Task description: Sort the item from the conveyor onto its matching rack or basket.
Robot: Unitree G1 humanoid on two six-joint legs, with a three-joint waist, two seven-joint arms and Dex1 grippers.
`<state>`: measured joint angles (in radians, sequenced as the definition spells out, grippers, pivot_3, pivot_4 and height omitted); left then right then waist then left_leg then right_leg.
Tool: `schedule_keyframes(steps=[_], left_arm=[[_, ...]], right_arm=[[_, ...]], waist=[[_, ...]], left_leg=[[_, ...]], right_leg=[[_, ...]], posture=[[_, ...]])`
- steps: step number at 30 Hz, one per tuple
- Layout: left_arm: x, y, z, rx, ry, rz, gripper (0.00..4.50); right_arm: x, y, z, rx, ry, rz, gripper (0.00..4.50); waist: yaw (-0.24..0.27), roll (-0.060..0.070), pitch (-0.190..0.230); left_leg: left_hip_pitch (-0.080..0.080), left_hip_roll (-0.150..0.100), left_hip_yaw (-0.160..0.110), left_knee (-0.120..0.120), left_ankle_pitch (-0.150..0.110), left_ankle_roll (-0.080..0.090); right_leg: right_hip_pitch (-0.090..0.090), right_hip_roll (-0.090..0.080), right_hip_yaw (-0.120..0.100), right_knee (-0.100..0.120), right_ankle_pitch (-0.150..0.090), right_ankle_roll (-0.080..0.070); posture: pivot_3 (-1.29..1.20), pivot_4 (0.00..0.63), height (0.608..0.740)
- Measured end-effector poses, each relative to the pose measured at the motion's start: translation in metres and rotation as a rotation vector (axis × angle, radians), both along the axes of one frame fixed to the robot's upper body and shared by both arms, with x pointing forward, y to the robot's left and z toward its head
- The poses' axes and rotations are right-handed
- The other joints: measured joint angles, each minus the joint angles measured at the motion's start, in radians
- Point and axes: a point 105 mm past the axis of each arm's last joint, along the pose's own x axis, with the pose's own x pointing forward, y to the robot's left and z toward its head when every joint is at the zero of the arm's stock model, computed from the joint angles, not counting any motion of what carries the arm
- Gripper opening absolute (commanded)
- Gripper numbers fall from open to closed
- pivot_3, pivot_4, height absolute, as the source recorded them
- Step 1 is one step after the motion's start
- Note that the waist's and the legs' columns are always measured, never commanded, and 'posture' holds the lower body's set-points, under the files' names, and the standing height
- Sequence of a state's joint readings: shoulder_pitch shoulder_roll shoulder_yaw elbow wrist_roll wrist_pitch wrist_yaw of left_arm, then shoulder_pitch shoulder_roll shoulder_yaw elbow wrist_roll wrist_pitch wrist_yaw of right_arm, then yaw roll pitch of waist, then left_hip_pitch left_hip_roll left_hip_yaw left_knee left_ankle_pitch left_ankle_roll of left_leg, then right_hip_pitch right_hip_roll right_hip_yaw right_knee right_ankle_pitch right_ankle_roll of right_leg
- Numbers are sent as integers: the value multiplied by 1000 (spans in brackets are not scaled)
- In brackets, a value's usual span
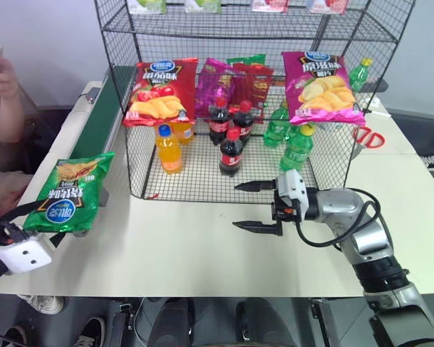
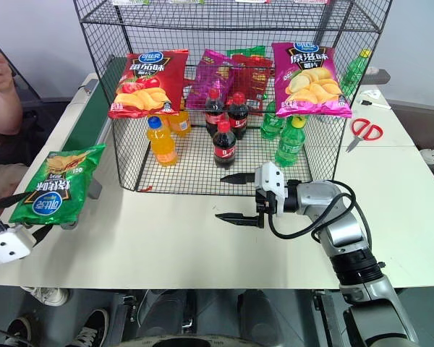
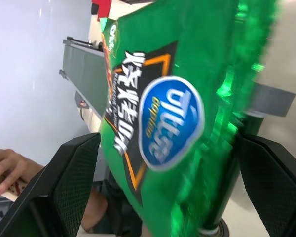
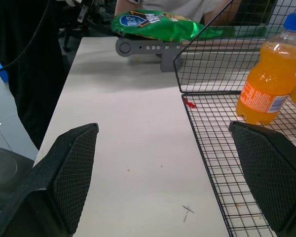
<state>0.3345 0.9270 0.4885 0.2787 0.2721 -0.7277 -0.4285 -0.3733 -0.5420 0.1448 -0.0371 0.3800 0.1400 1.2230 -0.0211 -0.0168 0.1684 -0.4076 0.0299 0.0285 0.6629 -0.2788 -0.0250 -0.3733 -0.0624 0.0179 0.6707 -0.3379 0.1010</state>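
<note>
Lying at the near end of the long dark green conveyor belt (image 1: 101, 123) with pale grey side rails, the glossy green chip bag (image 1: 71, 191) with a round blue logo rests face up, its logo end toward the robot. The left claw (image 3: 170, 197) reaches in low from the near left corner, its two black fingers (image 3: 64, 182) spread wide on either side of the bag's near end; whether they touch it I cannot tell. The right arm bends across the white counter (image 1: 188, 253), its wrist turned so the right claw (image 1: 257, 206) points leftward, nearly level, jaws fully apart and empty, just in front of the tall black wire-mesh rack (image 1: 202, 173). A red chip bag (image 1: 159, 90) hangs on the rack's front.
</note>
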Motion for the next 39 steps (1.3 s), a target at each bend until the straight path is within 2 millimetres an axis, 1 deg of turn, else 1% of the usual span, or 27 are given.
schedule_keyframes(steps=[7,8,9,11,12,14,16,17,20,23,26,28,30,32,33,35,36,37,39], left_arm=[[2,-2,-1,-6,-4,-4,4500],[2,-4,-2,-12,-1,-9,3942],[3,-6,-3,-18,2,-15,3632],[3,-7,-5,-33,10,-16,2847],[3,-7,-6,-41,16,-12,2250],[3,-7,-4,-57,15,-13,1381],[3,-9,-3,-65,16,-19,369],[4,-10,-3,-67,17,-21,13],[4,-15,2,-90,10,-36,13],[6,-22,11,-138,-10,-58,13],[3,-34,29,-313,-10,-103,13],[-7,-47,44,-524,46,-152,13],[-20,-53,57,-738,147,-176,13],[-36,-61,68,-919,282,-207,13],[-45,-65,77,-1038,360,-224,13],[-57,-74,95,-1176,461,-275,13],[-62,-80,105,-1238,504,-314,13],[-68,-85,110,-1287,555,-339,13],[-76,-100,112,-1376,687,-392,13]], right_arm=[[1,0,0,-4,-13,-4,4417],[1,0,0,-5,-16,-4,4500],[1,0,0,-6,-17,-5,4500],[1,0,0,-8,-19,-6,4500],[1,0,0,-8,-19,-6,4500],[1,-1,0,-9,-18,-7,4500],[2,-1,-1,-9,-16,-9,4500],[2,-1,-1,-9,-15,-11,4500],[3,-2,-2,-9,-12,-17,4500],[3,-2,-2,-7,-22,-17,4500],[4,-2,-1,-6,-30,-17,4500],[6,-3,0,-6,-37,-22,4500],[8,-3,2,-6,-40,-24,4500],[10,-5,4,2,-42,-31,4500],[11,-5,5,10,-33,-34,4500],[12,-7,7,28,-11,-43,4500],[12,-8,8,47,20,-44,4500],[10,-7,11,71,67,-34,4500],[0,-5,22,144,219,19,4500]], waist=[[0,0,0],[1,0,0],[2,0,0],[2,0,0],[1,0,0],[1,0,0],[1,0,0],[1,0,0],[1,0,0],[1,0,0],[0,-1,0],[-5,0,0],[-16,-1,0],[-24,0,0],[-26,-1,0],[-25,1,1],[-23,1,1],[-21,2,1],[-20,3,2]], left_leg=[[0,0,0,0,0,0],[0,0,0,0,0,0],[0,0,0,0,0,0],[0,0,0,0,0,0],[0,0,0,0,0,0],[0,0,0,0,0,0],[0,0,0,0,0,0],[0,0,0,0,0,0],[0,0,0,0,0,0],[0,0,0,0,0,0],[0,0,0,0,0,0],[0,1,0,0,0,0],[0,1,-1,0,0,0],[0,1,-1,0,0,0],[0,1,-1,0,0,-1],[1,1,-1,0,0,-1],[1,1,-1,0,0,-1],[2,1,-2,1,0,-1],[1,0,-2,1,0,0]], right_leg=[[0,0,0,0,0,0],[0,0,0,0,0,0],[0,0,0,0,0,0],[0,0,0,0,0,0],[0,0,0,0,0,0],[0,0,0,0,0,0],[0,0,0,0,0,0],[0,0,0,0,0,0],[0,0,0,0,0,0],[0,0,0,0,0,0],[0,0,0,0,0,0],[0,0,0,0,0,0],[0,0,0,0,0,0],[1,0,0,0,0,0],[1,0,0,0,0,0],[2,0,0,0,0,0],[2,0,-1,0,0,0],[3,0,-1,0,0,0],[3,0,-1,0,0,0]], posture=[[0,150,739],[0,150,739],[0,150,739],[0,150,739],[0,150,739],[0,150,739],[0,150,739],[0,150,739],[0,150,739],[0,150,739],[0,150,739],[0,150,739],[0,150,739],[0,150,739],[0,150,739],[0,150,739],[0,150,739],[0,150,739],[0,150,739]])
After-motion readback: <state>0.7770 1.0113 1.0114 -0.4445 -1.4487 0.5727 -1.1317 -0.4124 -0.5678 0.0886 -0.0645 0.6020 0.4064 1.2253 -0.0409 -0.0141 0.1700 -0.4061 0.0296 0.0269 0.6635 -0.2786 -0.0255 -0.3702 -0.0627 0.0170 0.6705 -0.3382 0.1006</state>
